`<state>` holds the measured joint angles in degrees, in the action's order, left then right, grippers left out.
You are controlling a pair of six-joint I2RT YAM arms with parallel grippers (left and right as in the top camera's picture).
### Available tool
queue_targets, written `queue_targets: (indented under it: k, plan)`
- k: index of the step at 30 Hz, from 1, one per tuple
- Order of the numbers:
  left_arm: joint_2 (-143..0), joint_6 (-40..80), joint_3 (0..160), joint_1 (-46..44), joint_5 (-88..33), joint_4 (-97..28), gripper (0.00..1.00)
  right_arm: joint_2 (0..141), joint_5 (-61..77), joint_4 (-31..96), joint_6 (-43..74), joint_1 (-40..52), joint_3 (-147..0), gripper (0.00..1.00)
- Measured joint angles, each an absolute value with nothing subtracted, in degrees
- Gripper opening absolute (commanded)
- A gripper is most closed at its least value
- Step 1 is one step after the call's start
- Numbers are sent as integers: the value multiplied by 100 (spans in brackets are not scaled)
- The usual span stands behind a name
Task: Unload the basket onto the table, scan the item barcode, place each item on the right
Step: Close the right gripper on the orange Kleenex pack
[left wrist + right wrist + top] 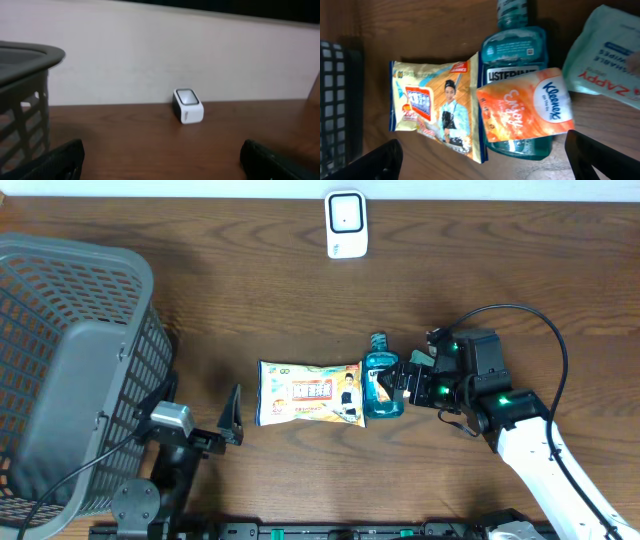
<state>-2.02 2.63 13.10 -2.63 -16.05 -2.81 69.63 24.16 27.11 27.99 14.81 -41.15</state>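
Item for scanning, as judged: the tissue pack (525, 105), orange and white. It lies across the lower body of the mouthwash bottle (515, 47) and sits nearest the middle between the right fingers. No barcode shows on its upper face.

Snack packet (437, 112): flat on the table (500, 260), its edge touching the bottle on the side toward the basket. Wipes pack (607, 55): just beside the bottle on the opposite side, partly out of frame.

Right gripper (482, 142): above the bottle, jaws spread wide, holding nothing.

Scanner (346, 224): well apart from the bottle, past its cap end, at the table's far edge.

Basket (140, 350): well apart from the bottle, beyond the snack packet.

Left gripper (161, 162): between basket and bottle, high, jaws wide and empty, its camera facing the scanner.

Step in hand, as judged: pick approach; nothing is lifted yet.

Next move calls for a descent onto the tissue pack alone and a close across its narrow width. The bottle beneath must not be caught. After the lift, the barcode face must be found and turned toward the scanner.
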Motion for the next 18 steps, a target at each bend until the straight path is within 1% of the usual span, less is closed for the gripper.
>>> queue_targets:
  k: [10, 18]
  plan:
    - [-1184, 73, 1310, -263, -1640, -281, 99, 7022, 1881, 2655, 2733, 1520, -4119, 99]
    - [-1903, 14, 1310, -263, -1643, -259, 99, 7806, 1649, 2174, 2613, 1789, -4119, 99]
